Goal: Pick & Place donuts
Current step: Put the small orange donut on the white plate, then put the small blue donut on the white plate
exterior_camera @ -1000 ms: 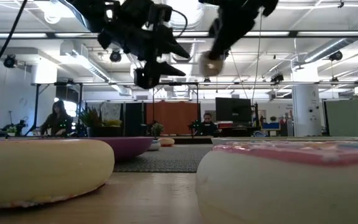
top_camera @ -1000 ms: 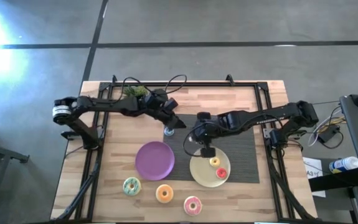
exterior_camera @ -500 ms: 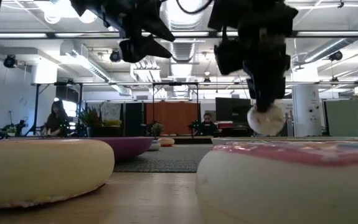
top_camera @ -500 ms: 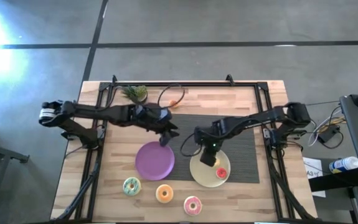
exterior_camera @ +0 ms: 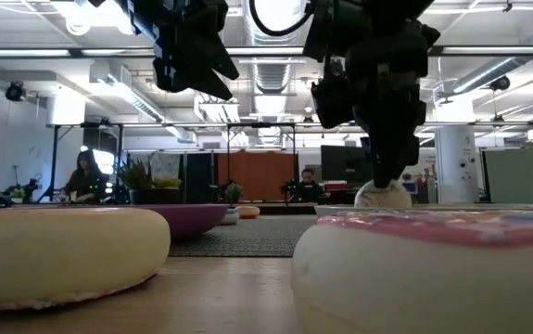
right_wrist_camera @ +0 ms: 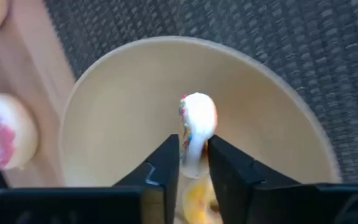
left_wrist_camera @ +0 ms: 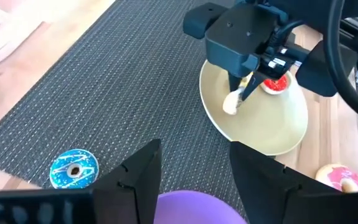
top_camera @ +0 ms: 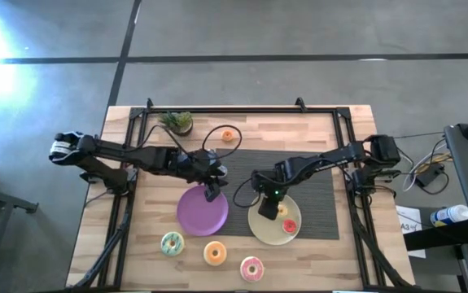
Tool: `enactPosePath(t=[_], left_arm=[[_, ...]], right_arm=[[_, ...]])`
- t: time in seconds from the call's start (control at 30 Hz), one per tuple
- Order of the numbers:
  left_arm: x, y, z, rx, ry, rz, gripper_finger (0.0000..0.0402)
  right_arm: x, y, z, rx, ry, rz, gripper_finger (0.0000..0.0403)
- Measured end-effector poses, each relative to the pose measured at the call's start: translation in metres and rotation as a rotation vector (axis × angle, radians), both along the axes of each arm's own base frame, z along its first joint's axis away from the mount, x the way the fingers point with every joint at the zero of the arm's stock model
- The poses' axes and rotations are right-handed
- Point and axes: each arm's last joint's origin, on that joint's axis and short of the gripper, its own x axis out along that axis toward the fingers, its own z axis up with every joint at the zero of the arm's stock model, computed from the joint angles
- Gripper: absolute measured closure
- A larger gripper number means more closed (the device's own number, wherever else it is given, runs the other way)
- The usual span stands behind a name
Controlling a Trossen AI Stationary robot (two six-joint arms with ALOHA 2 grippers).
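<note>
My right gripper point(top_camera: 268, 212) is shut on a small cream donut point(right_wrist_camera: 197, 121) low over the yellow plate point(top_camera: 260, 230). A red donut point(top_camera: 289, 225) and a yellow-orange one point(right_wrist_camera: 197, 198) lie on that plate. My left gripper point(top_camera: 211, 192) is open and empty above the far rim of the purple plate point(top_camera: 197, 213). A blue donut point(left_wrist_camera: 74, 169) lies flat at the edge of the dark mat. A small orange donut point(top_camera: 227, 136) lies on the wood at the far side. The green point(top_camera: 171, 242), orange point(top_camera: 215, 253) and pink point(top_camera: 251, 268) larger donuts lie near the front edge. My right gripper pinches the cream donut between its two fingers, which press on its flat faces point(right_wrist_camera: 194, 142). The fingers come from above and point down point(left_wrist_camera: 244, 87). The donut stands on edge below the fingertips, down at the plate's level point(exterior_camera: 382, 195). I cannot tell whether it touches the plate.
A small potted plant point(top_camera: 177, 120) stands at the far left of the table. The dark mat point(top_camera: 319, 175) covers the middle right. A black frame runs along the table's edges. People sit in the room beyond the table.
My right gripper has gone down toward the yellow plate with the cream donut, which now hangs at the plate's level. My left gripper has gone toward the table's near edge, from beside the blue donut to above the purple plate's far rim.
</note>
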Motion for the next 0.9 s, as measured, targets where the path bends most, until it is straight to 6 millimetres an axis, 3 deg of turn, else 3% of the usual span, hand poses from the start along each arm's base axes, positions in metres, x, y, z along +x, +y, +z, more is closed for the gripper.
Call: enactPosePath(t=[0.3, 0.57, 0.9], left_arm=[[-0.001, 0.001, -0.001, 0.017, 0.017, 0.031, 0.0237], [-0.006, 0.008, -0.006, 0.082, 0.08, 0.114, 0.0237], [-0.002, 0.062, -0.047, -0.07, 0.222, 0.286, 0.0237]], right_arm=[[-0.005, -0.003, -0.005, -0.114, 0.032, -0.024, 0.0245], [-0.017, -0.007, 0.003, -0.295, 0.1, 0.053, 0.0205], [-0.028, -0.005, 0.049, -0.381, -0.051, 0.094, 0.02]])
